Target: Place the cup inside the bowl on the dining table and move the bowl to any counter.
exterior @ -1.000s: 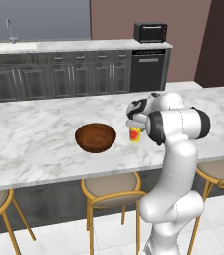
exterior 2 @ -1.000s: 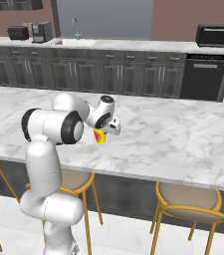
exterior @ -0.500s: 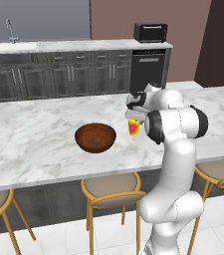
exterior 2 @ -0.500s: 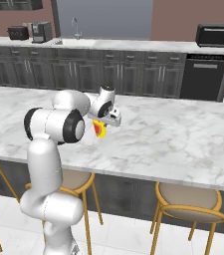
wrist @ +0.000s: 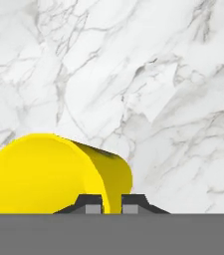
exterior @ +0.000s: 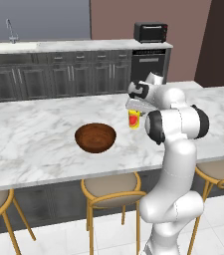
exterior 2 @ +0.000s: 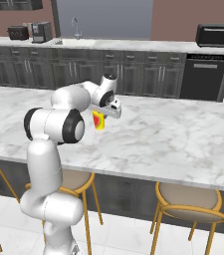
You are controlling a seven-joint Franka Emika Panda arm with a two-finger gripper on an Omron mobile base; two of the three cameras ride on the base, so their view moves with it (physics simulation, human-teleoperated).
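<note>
The yellow cup (exterior: 133, 119) with its red mark hangs a little above the dining table (exterior: 34, 134), held at its rim by my gripper (exterior: 135, 108), which is shut on it. To its left the dark wooden bowl (exterior: 95, 137) sits upright on the marble with nothing in it, about a cup's width from the cup. From the right base view the cup (exterior 2: 99, 121) hangs under the gripper (exterior 2: 105, 111) over the table (exterior 2: 173, 139). In the hand view the cup's yellow wall (wrist: 54, 174) runs between the two fingertips (wrist: 88, 204) of the gripper (wrist: 109, 205).
The counter (exterior: 83, 46) runs along the back wall with a sink tap (exterior: 11, 31) and a black toaster oven (exterior: 151, 31). Gold-framed stools (exterior: 111, 191) line the table's near side. A coffee machine (exterior 2: 42, 32) stands at the counter's far left.
The gripper has lifted the cup up off the marble. The bowl has not moved.
</note>
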